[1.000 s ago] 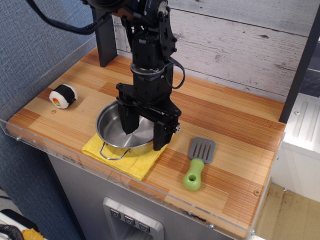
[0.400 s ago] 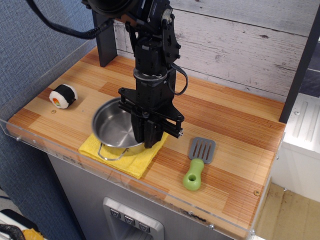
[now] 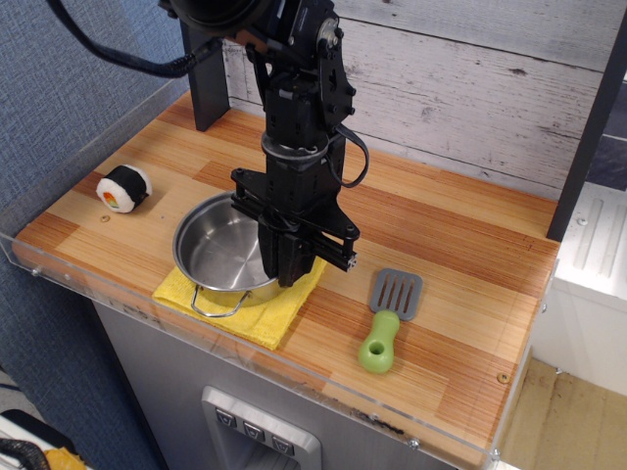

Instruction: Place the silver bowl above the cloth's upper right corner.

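The silver bowl (image 3: 217, 250) sits on the yellow cloth (image 3: 263, 315) at the front left of the wooden counter and covers most of it. One wire loop handle points toward the front edge. My gripper (image 3: 291, 272) hangs straight down over the bowl's right rim. Its black fingers are drawn together on that rim. Only the cloth's front and right margins show around the bowl. The bowl's far handle is hidden behind the arm.
A sushi-roll toy (image 3: 123, 187) lies at the left. A grey spatula with a green handle (image 3: 388, 313) lies to the right of the cloth. A dark post (image 3: 204, 78) stands at the back left. A clear acrylic lip (image 3: 147, 318) runs along the front edge.
The fingers, spread across the bowl's right rim a second ago, have closed on it. The bowl has shifted slightly to the left, and the cloth has moved a little with it.
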Robot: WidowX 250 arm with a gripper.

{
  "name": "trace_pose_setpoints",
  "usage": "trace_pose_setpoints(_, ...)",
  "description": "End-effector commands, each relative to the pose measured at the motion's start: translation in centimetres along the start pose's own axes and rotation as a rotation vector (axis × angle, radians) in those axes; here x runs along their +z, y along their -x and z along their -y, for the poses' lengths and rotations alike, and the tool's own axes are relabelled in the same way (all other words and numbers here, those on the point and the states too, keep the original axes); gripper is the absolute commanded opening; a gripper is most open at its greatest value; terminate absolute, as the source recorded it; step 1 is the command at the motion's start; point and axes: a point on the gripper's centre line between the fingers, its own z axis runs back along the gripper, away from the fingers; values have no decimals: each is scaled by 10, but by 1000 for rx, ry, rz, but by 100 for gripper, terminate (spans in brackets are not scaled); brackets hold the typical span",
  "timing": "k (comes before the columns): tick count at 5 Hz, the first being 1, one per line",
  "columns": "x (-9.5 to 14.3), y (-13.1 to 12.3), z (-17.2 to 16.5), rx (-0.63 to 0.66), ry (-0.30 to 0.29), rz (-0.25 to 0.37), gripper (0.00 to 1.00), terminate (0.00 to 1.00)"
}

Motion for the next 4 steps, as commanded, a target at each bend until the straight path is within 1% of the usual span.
trace_pose_setpoints(1, 31, 5, -9, 23, -5, 79, 0, 0)
trace_pose_setpoints(2, 60, 13, -27, 100, 12, 122, 0, 0)
trace_pose_setpoints(3, 82, 8, -33, 121, 14, 152, 0, 0)
trace_pose_setpoints(4, 90, -18, -18, 53, 19, 169, 0, 0)
